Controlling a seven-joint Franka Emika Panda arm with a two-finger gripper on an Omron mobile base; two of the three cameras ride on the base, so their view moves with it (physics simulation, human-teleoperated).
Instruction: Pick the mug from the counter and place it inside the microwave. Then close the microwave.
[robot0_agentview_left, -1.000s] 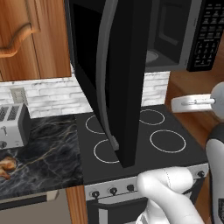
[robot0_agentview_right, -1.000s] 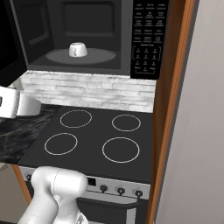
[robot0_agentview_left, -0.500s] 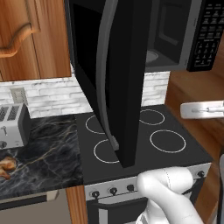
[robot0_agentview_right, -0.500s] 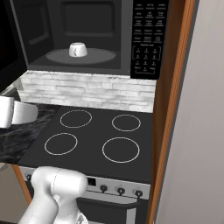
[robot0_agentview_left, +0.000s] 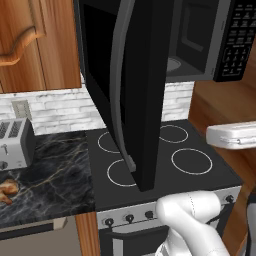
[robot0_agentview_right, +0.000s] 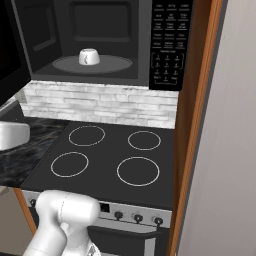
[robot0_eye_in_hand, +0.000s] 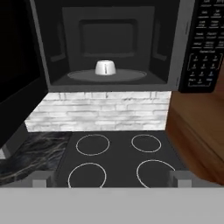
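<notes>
The small white mug (robot0_agentview_right: 89, 56) stands on the round turntable inside the microwave (robot0_agentview_right: 100, 30), and it sits centred in the cavity in the hand view (robot0_eye_in_hand: 105, 68). The microwave's black door (robot0_agentview_left: 135, 90) with its curved grey handle (robot0_agentview_left: 117, 85) swings wide open to the left over the stovetop. My gripper (robot0_eye_in_hand: 111, 179) is open and empty, its fingertips (robot0_eye_in_hand: 41, 177) spread far apart, well back from the microwave and above the stove's front. The white hand (robot0_agentview_left: 232, 135) hovers level over the stove's front, also at the left edge (robot0_agentview_right: 10, 135). The marble counter (robot0_agentview_left: 50, 175) lies left of the stove.
A black stovetop (robot0_agentview_right: 110, 155) with white rings sits under the microwave. On the counter stand a silver toaster (robot0_agentview_left: 15, 145) and a brown pastry (robot0_agentview_left: 7, 190). A wooden panel (robot0_agentview_right: 195, 125) borders the stove on the right. The keypad (robot0_agentview_right: 167, 45) is on the microwave's right.
My hand has sunk a little lower and drawn back from the microwave. The mug and the open door have stayed where they were.
</notes>
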